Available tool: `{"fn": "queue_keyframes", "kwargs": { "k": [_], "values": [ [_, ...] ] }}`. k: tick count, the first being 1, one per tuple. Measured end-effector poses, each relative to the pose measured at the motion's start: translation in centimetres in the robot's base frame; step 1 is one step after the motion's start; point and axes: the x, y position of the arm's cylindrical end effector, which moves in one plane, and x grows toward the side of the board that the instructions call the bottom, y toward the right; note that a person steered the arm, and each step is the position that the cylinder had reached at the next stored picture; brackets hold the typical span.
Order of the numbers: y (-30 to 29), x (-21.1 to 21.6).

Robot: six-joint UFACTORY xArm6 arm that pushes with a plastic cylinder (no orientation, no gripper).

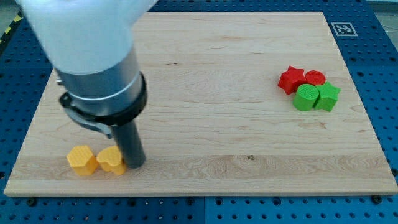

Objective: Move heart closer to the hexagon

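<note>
A yellow heart block (110,160) lies near the board's bottom left. A yellow hexagon block (82,160) lies just to its left, a small gap between them. My tip (134,165) is at the heart's right side, touching it or nearly so. The rod rises from there to the large arm body at the view's top left.
At the view's right is a tight cluster: a red star (290,79), a red round block (314,78), a green round block (305,98) and a green block (328,97). The wooden board (217,62) has its bottom edge close below the yellow blocks.
</note>
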Motion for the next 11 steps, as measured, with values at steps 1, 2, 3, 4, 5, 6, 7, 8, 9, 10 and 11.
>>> {"fn": "queue_keyframes", "kwargs": {
  "k": [1,2,3,4,5,6,7,8,9,10,11],
  "values": [
    [-0.4,-0.4],
    [-0.1,-3.7],
    [0.9,-7.3],
    [1.1,-7.8],
    [1.1,-8.0],
    [1.1,-13.6],
    [3.7,-20.5],
    [10.0,-25.3],
    [19.1,-30.4],
    [29.9,-32.1],
    [38.8,-28.4]
  ]
}}
